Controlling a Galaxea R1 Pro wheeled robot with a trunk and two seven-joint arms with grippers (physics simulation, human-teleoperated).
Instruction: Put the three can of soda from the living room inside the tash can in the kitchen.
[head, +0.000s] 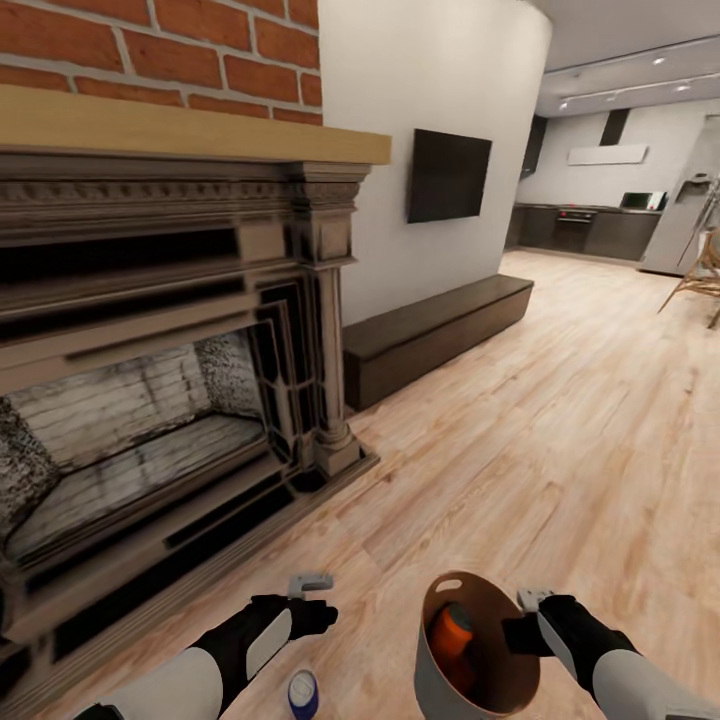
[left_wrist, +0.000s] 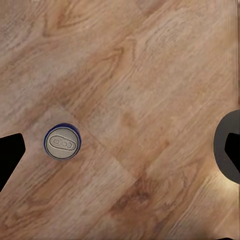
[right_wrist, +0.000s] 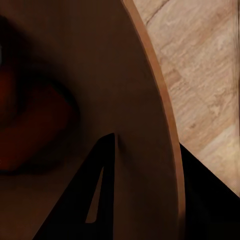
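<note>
My right gripper (head: 520, 632) is shut on the rim of the brown tash can (head: 480, 577), holding it just above the wood floor. An orange can of soda (head: 455, 635) lies inside it. In the right wrist view one finger (right_wrist: 100, 200) sits inside the bin wall (right_wrist: 140, 125), the other outside, with an orange blur (right_wrist: 30, 135) deep in the bin. A dark blue can of soda (head: 303, 692) stands upright on the floor beside the bin, under my left forearm. My left gripper (head: 318, 598) is open, hovering over the blue can (left_wrist: 62, 143), which lies off to one side of the gripper (left_wrist: 120, 150).
The dark fireplace (head: 150, 380) under the brick chimney stands close on the left. A long low bench (head: 440, 335) and wall TV (head: 448, 175) line the wall beyond. Light wood floor (head: 560, 420) runs toward the kitchen (head: 590, 220) at the far right, where a wicker chair (head: 700, 275) stands.
</note>
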